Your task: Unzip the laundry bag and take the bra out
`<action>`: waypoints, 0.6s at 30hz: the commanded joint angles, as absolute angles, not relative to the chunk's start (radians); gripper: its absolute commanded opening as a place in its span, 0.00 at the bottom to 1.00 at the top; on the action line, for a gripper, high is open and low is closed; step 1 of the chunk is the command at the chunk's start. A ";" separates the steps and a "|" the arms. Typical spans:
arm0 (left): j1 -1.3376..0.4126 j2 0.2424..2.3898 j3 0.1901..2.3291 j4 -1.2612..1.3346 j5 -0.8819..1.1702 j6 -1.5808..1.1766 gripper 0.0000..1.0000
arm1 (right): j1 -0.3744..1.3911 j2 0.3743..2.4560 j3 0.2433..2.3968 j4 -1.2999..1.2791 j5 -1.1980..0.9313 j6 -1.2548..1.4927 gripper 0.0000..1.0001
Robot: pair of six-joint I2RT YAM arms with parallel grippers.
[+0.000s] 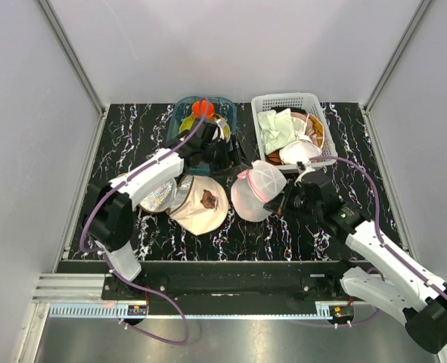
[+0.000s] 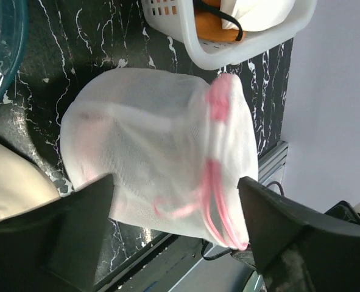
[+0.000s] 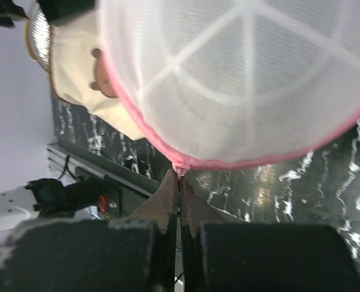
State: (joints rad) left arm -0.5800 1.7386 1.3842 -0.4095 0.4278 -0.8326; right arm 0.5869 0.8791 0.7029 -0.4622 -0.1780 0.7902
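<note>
The laundry bag (image 1: 255,190), white mesh with a pink rim and white ribs, is held up above mid-table, in front of the white basket. My right gripper (image 1: 282,200) is shut on the small pink zipper pull (image 3: 181,171) at the bag's rim (image 3: 240,163), at its right side. My left gripper (image 1: 227,159) is open at the bag's far left, its fingers (image 2: 76,225) straddling the mesh body (image 2: 155,140) without touching it. A faint pink tint shows through the mesh. The bra itself is hidden.
A beige cap with a brown mark (image 1: 200,204) lies left of the bag, beside a shiny silver round item (image 1: 155,198). A teal bin (image 1: 179,106) and a white basket (image 1: 291,100) with pale green cloth (image 1: 276,128) and a white domed item (image 1: 299,151) stand behind.
</note>
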 commanded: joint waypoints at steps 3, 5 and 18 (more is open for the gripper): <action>-0.588 1.570 1.393 -0.471 0.345 -0.755 0.98 | 0.595 0.968 0.779 -0.305 -0.201 0.824 0.00; -0.589 1.527 1.336 -0.468 0.363 -0.787 0.99 | 0.595 1.006 0.770 -0.281 -0.210 0.816 0.00; -0.670 1.492 1.124 -0.200 0.479 -0.959 0.98 | 0.595 1.048 0.744 -0.278 -0.226 0.804 0.00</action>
State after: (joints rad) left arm -0.6716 1.4631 1.0996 -0.3313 0.4446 -0.9115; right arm 0.5877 1.0607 0.7437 -0.3103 -0.2226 0.8104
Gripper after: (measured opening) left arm 0.984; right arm 0.009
